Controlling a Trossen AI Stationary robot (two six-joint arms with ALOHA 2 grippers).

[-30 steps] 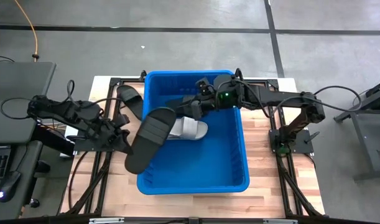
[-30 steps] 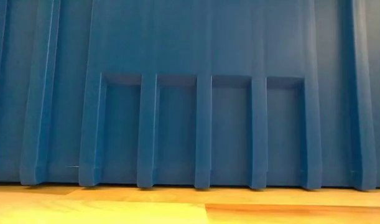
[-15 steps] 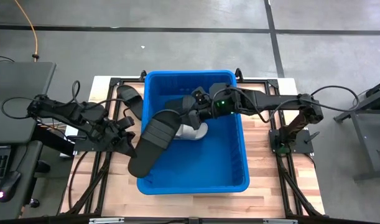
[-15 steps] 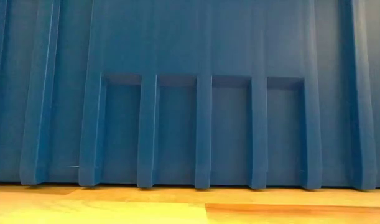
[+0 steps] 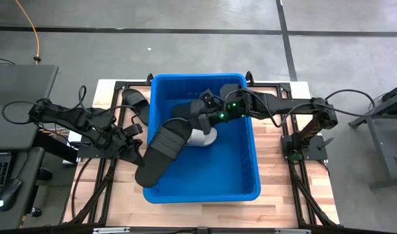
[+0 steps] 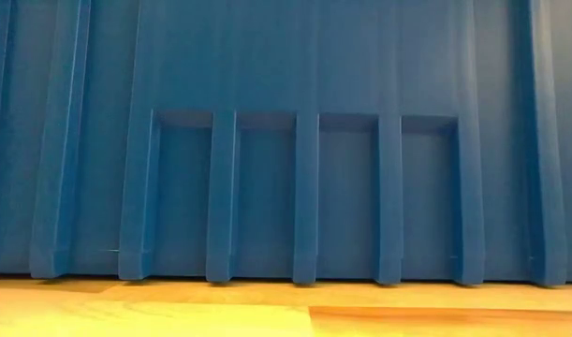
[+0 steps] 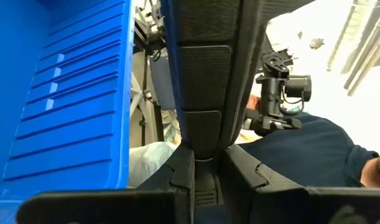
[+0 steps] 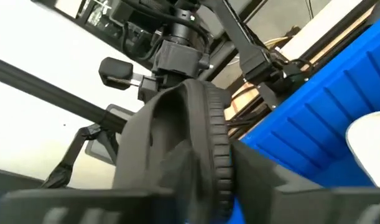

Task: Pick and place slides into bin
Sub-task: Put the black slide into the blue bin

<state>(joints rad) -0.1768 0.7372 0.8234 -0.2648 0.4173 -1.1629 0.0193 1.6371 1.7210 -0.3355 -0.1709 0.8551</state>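
A black slide point(image 5: 164, 148) hangs slanting over the left rim of the blue bin point(image 5: 251, 162), held at its near end. My left gripper point(image 5: 138, 155) is shut on its near end just outside the bin. My right gripper point(image 5: 197, 120) reaches in over the bin and is closing on its far end. A light grey slide point(image 5: 204, 136) lies on the bin's floor under that far end. Another black slide point(image 5: 136, 103) lies flat on the table left of the bin. In the low view the bin's ribbed wall point(image 6: 304, 140) fills the frame. My left gripper pinches the slide's near end point(image 7: 202, 146) between its two fingers point(image 7: 180, 171). The fingers come nearly level from the table's left and lie along the slide. The slide runs away from them, lifted clear. My right gripper has the slide's far end point(image 8: 199, 134) between its two fingers, seen edge-on with the ribbed sole rim showing. It comes nearly level from the table's right. That end hangs above the bin's floor.
The bin takes up the table's middle, with bare wood strips at its left, right and near sides. Beyond the table, a person in a dark top point(image 7: 301, 155) shows in the left wrist view, beside a camera mount point(image 7: 280, 93).
My right gripper has turned a little and is closing on the black slide's far end over the bin. My left gripper has carried the slide's near end slightly toward the bin. The slide stays lifted and slanted across the left rim.
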